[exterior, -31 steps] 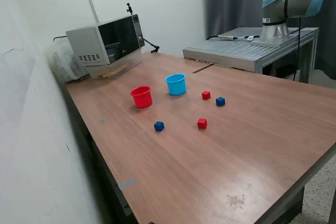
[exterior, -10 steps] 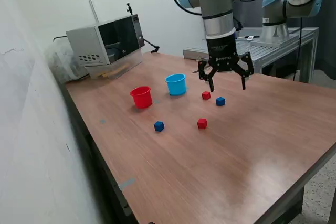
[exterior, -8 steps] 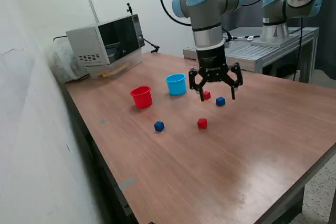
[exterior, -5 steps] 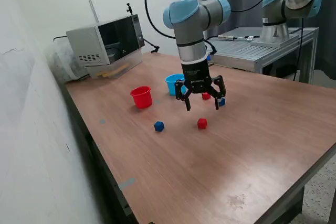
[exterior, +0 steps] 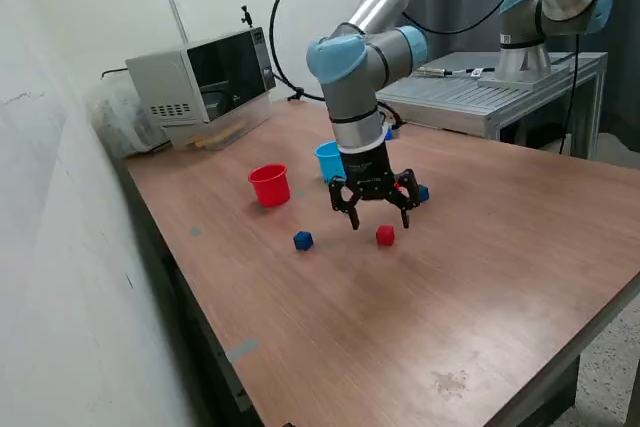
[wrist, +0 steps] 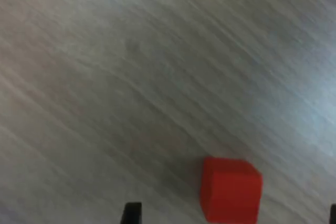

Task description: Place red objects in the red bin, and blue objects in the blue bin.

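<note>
A long wooden table (exterior: 480, 277) fills the room's near side, with a white wall behind it and grey curtains in the far corner.

Nearest on the tabletop sit a dark blue cube (exterior: 303, 240) and, toward the exterior view's right of it, a red cube (exterior: 385, 236), well apart from each other. The gripper (exterior: 378, 219) hangs just above the table beside that red cube, its fingers spread wide and holding nothing. The wrist view shows the same red cube (wrist: 231, 189) lying on the wood, between the two dark fingertips at the picture's edge, so the arm appears to be lining up over it for a first pick. Judging by the blur there, the alignment is probably not settled.

Behind the gripper, a second blue cube (exterior: 423, 193) peeks out past the fingers; the other red cube is hidden by the arm. Further back stand the two cups, upright and open-mouthed to receive cubes: the red cup (exterior: 269, 185) and, toward the exterior view's right, the light blue cup (exterior: 326, 159), partly covered by the arm. Nothing seems sorted yet.

At the far end rests a microwave (exterior: 205, 77) against the wall.
</note>
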You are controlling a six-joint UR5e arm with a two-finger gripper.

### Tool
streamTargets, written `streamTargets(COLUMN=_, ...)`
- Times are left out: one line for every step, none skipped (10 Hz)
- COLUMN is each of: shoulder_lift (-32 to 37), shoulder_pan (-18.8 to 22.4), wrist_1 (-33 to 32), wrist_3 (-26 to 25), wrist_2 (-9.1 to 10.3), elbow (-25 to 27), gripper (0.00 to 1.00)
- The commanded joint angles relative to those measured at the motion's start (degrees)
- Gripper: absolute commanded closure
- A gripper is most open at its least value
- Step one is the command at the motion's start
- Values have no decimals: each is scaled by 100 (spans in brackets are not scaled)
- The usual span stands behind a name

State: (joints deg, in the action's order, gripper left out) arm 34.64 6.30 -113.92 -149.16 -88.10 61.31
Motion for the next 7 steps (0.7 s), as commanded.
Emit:
streamTargets(shoulder_lift=-80, shoulder_pan=-6, wrist_1=-112, wrist_3=1, wrist_2=-5, elbow=83, gripper=0)
streamTargets(shoulder_lift=-80, shoulder_pan=3, wrist_1=-113, wrist_3=-8, wrist_2=-5, elbow=91, gripper=0)
streamTargets(shoulder_lift=-72, shoulder_pan=3, wrist_1=-113, wrist_3=-16, wrist_2=-5, elbow=109, gripper=0)
streamTargets(shoulder_lift=-72, shoulder_pan=20, wrist_1=-139, wrist_3=-25, wrist_2=-14, elbow=127, gripper=100)
streamTargets(shoulder_lift=-63, shoulder_pan=29, wrist_1=-209, wrist_3=-25, wrist_2=-92, elbow=205, gripper=100)
streamTargets(shoulder_lift=-63, shoulder_pan=29, wrist_1=-227, wrist_3=-25, wrist_2=-215, elbow=267, gripper=100)
streamTargets(shoulder_lift=-63, shoulder_pan=38, wrist_1=-253, wrist_3=-25, wrist_2=-251, elbow=293, gripper=100)
